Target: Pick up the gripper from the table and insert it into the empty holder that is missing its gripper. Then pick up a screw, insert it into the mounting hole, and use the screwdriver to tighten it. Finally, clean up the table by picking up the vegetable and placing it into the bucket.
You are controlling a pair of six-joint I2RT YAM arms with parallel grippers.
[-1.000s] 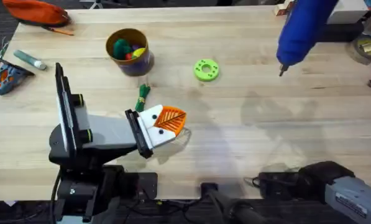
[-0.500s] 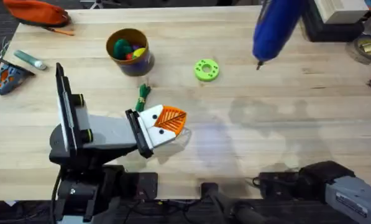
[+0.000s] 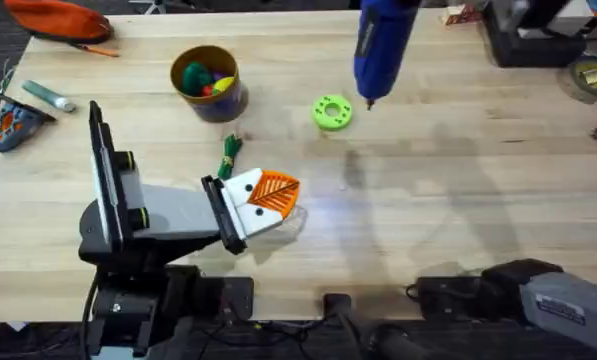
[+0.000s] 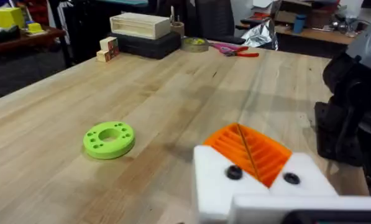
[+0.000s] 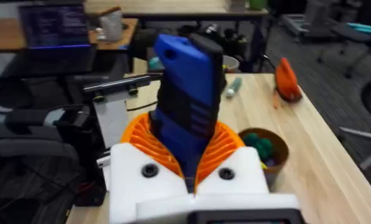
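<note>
Two arms work over the wooden surface (image 3: pixel 458 230). Nearest the bases, the left tool (image 3: pixel 268 200) hovers above the wood, its orange ribbed pads (image 4: pixel 250 151) pressed together with nothing between them, both white mounts fitted. Just beyond it lies the small dark-green vegetable (image 3: pixel 229 153), and farther on stands the yellow-rimmed bucket (image 3: pixel 207 83) with toys inside. The green disc (image 3: pixel 332 112) sits to the right. Above and just past it, the right tool (image 5: pixel 194 158) clamps the blue screwdriver (image 3: pixel 381 45), tip down beside the disc.
</note>
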